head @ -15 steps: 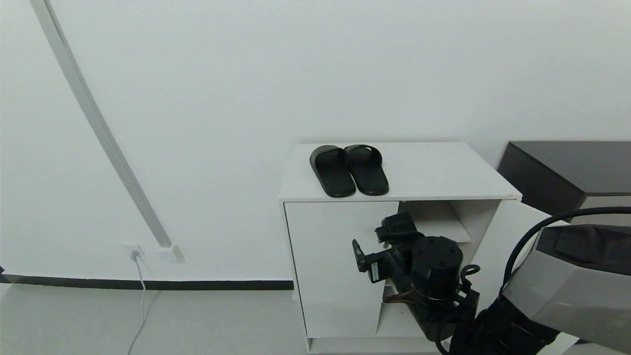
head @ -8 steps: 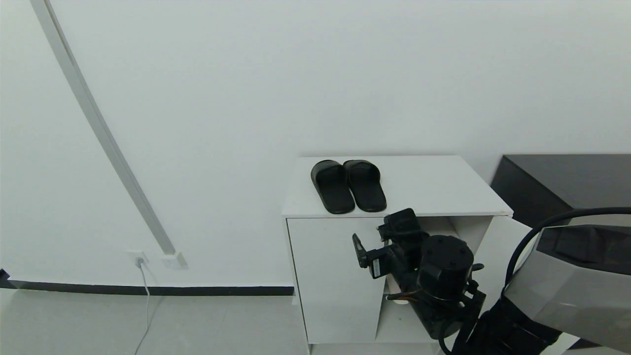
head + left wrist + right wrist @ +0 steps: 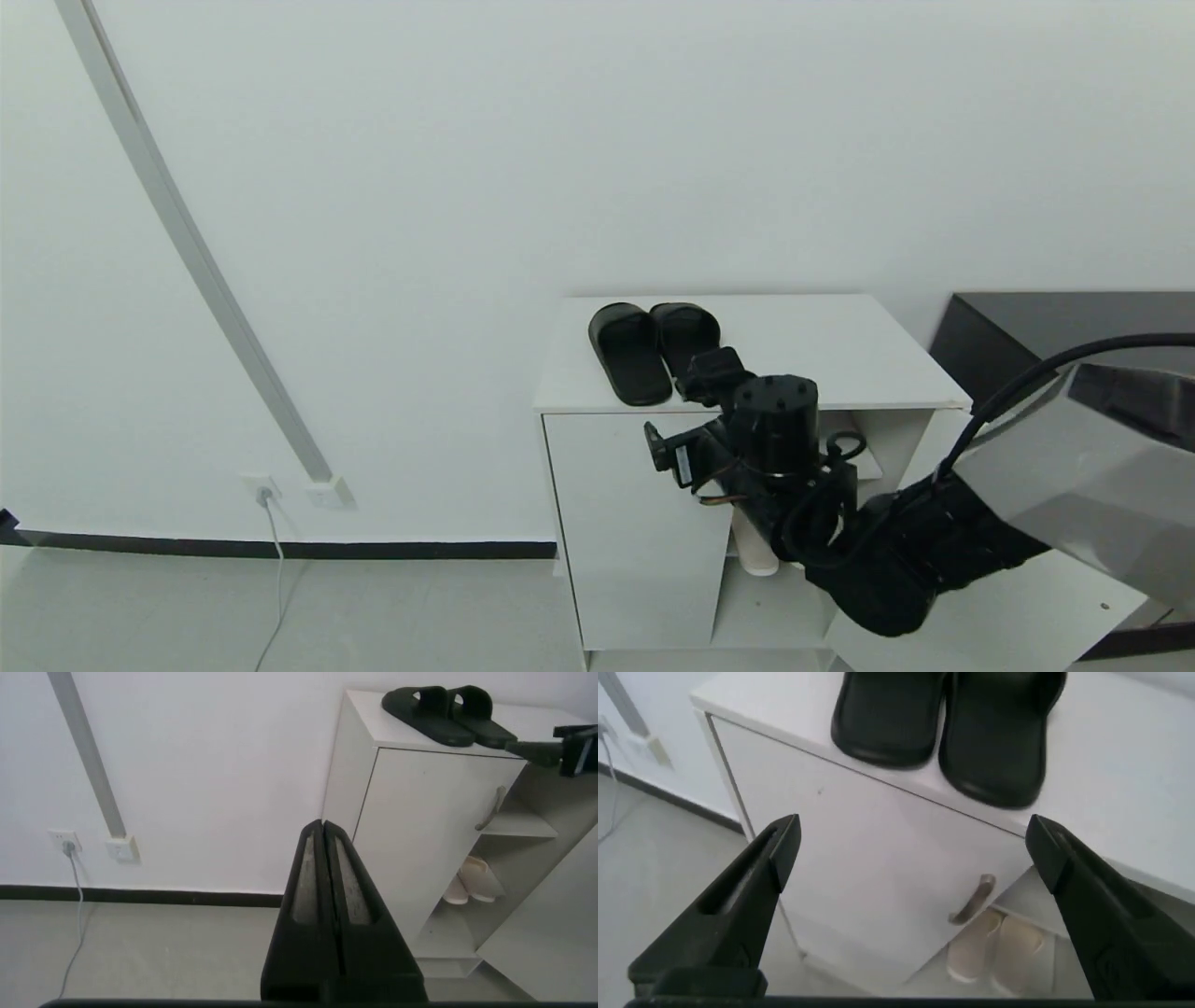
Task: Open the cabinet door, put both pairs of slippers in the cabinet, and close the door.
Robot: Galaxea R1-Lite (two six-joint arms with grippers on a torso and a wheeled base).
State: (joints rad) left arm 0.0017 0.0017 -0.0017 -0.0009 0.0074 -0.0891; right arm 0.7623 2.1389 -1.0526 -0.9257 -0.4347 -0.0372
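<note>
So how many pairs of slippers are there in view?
2. A black slide pair sits on top of the white cabinet; a beige pair lies low down inside it. Others may be hidden behind the shut door.

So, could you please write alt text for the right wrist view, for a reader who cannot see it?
The open right gripper faces a white cabinet with a pair of black slippers lying on its top. Below them is a closed door with a handle, and beside it beige slippers sit inside the cabinet.
</note>
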